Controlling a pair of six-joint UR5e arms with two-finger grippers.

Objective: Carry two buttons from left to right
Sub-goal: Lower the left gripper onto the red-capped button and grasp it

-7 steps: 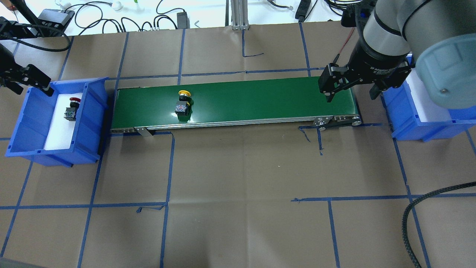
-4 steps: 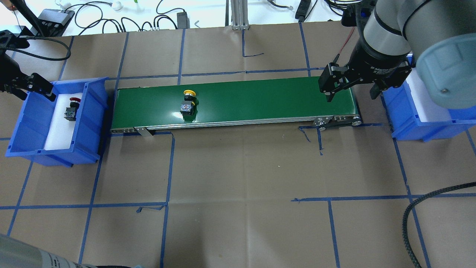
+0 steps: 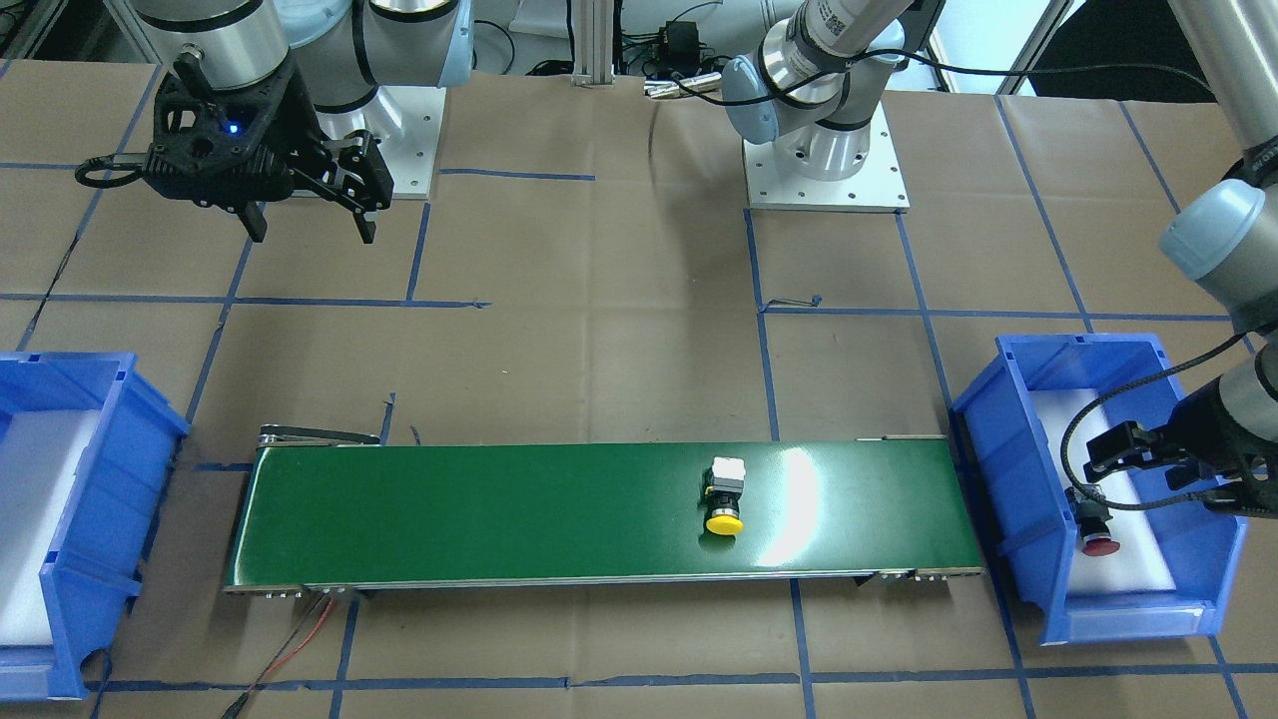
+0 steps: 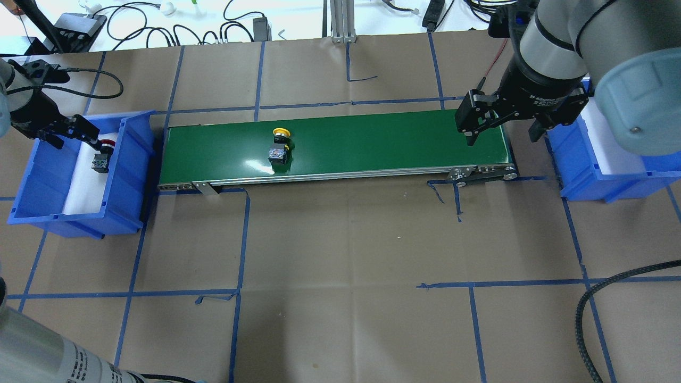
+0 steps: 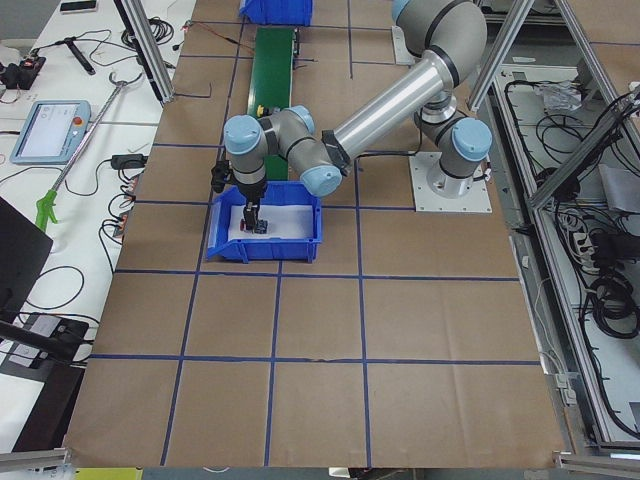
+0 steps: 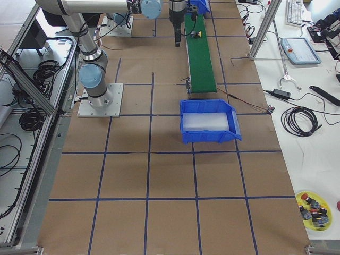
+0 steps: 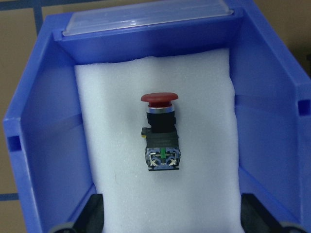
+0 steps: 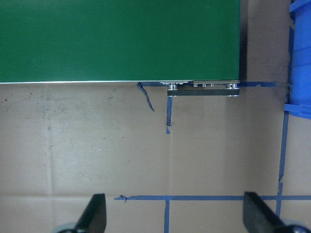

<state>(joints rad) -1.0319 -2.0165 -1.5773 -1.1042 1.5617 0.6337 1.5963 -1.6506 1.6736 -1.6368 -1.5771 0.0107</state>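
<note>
Hangs the left gripper [image 4: 72, 137] over the left blue bin [image 4: 133, 159] at the far left of the overhead frame, fingers spread wide and clamped on nothing. Looks straight down from the left wrist onto the red button [image 7: 160, 141], centred in that frame: lying on its side on the white foam [image 7: 112, 121] that lines the bin, red cap toward the top of the frame, grey terminal block toward the bottom, finger pads [image 7: 95, 216] low in the two corners and clear of it. Carries the yellow button [image 4: 279, 146] on the green conveyor belt [image 4: 372, 141], left of centre in the overhead frame, also on its side, yellow cap toward the belt's upper edge. Poises the right gripper [image 4: 503, 135] above the bare table beside the belt's right end, in the upper right of the overhead frame, pincer likewise apart and empty. Sets the right blue bin [image 4: 580, 170] just past that end, at the right edge, partly hidden behind the arm.
</note>
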